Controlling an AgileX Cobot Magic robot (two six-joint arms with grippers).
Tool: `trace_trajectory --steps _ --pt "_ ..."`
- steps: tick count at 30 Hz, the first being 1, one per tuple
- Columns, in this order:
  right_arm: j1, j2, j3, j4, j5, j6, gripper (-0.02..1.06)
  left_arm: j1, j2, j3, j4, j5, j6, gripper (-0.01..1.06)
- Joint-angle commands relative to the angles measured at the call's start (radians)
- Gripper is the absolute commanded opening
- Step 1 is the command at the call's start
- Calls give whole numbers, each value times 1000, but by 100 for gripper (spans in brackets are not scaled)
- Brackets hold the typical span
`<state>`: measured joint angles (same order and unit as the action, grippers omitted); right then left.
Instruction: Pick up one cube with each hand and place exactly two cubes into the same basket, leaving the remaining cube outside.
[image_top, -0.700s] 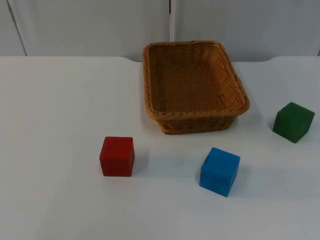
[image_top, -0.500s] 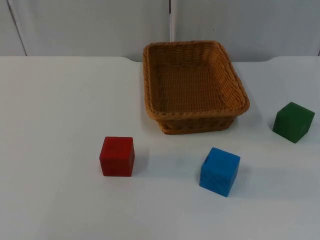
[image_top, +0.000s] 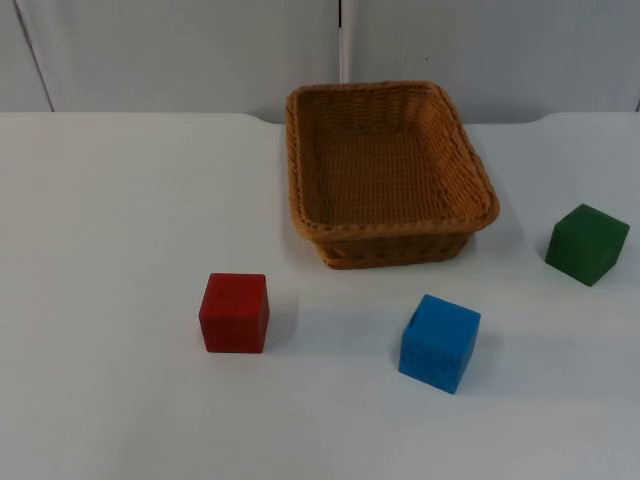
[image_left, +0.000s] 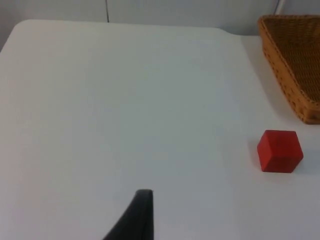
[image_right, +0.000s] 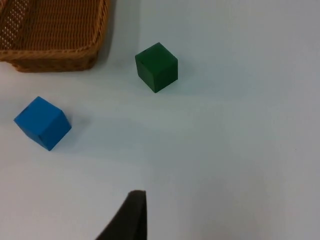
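— Where are the cubes, as you see them?

— All three lie on the white desk (image_top: 120, 200), none in the basket (image_top: 388, 232). The red cube (image_top: 234, 312) sits in front of the basket and off to its left. The blue cube (image_top: 439, 342) is in front of the basket's right corner, a little nearer to the front edge than the red one. The green cube (image_top: 587, 243) stands to the right of the basket, well apart from the blue one. No cube touches another, and none touches the basket.

— And the basket itself?

— It is a brown woven one, rectangular, standing upright near the grey partition wall (image_top: 180, 50). Its inside holds nothing.

— What about your left end effector?

— In my left wrist view one black fingertip (image_left: 136, 217) stands above the bare desk. The red cube is well away from it, and a corner of the basket beyond that. If the fingers are open or closed, I cannot tell.

— And the right one?

— In my right wrist view, one black fingertip (image_right: 129, 217) is over the bare desk too. The blue and the green cube lie apart from it, the basket's corner further on. Its state I cannot tell either. It holds nothing that I can see.
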<state>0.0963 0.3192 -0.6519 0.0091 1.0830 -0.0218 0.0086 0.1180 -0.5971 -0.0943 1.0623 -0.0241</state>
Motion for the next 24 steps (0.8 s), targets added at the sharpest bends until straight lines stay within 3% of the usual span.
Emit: trace_trajectory --steps 1,14,24 --pt "-4 28 -21 4 -8 -19 105 3 36 -25 -13 -13 1 105" --pt "-4 117 -152 4 -12 -23 105 3 184 -95 -55 -25 1 105" --pt "-4 194 -159 4 -22 -43 105 3 288 -98 -100 -28 24 105"
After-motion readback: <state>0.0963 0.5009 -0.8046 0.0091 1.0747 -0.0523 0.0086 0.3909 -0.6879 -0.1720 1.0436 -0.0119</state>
